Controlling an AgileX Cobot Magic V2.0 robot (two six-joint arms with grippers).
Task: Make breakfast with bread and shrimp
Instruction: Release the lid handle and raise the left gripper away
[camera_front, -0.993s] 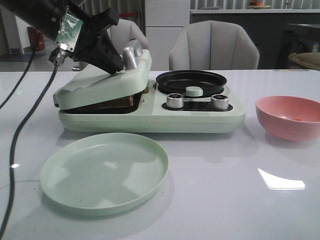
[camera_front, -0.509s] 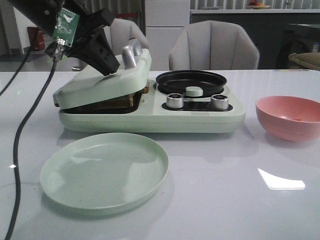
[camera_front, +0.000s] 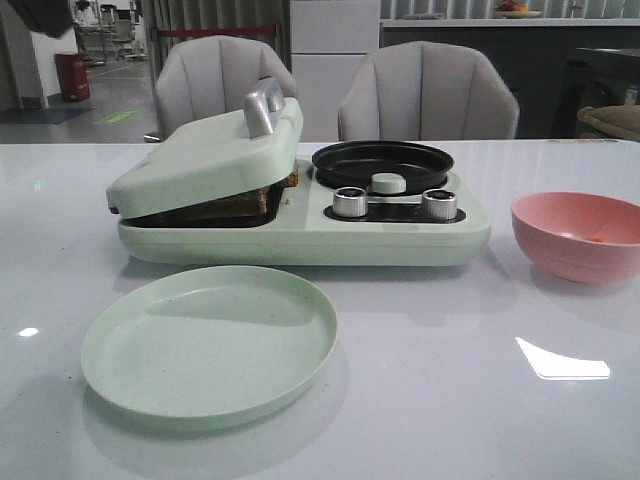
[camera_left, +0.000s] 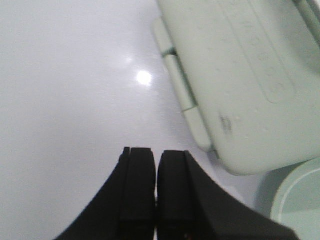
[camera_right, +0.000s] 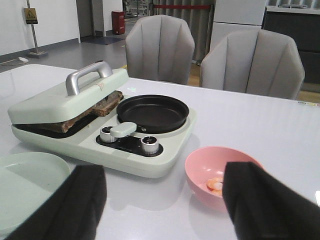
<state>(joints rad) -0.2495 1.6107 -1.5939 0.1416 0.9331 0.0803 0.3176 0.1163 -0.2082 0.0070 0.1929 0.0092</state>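
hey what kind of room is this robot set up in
Probably a dining or kitchen showroom area, maybe inside a lab. A white table holds a pale green breakfast maker, a green plate and a pink bowl, with grey upholstered chairs behind it.

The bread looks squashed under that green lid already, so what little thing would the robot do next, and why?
Probably reach the open right gripper toward the pink bowl. The bread already sits under the lowered lid, the black pan is empty, and the shrimp waits in that bowl.
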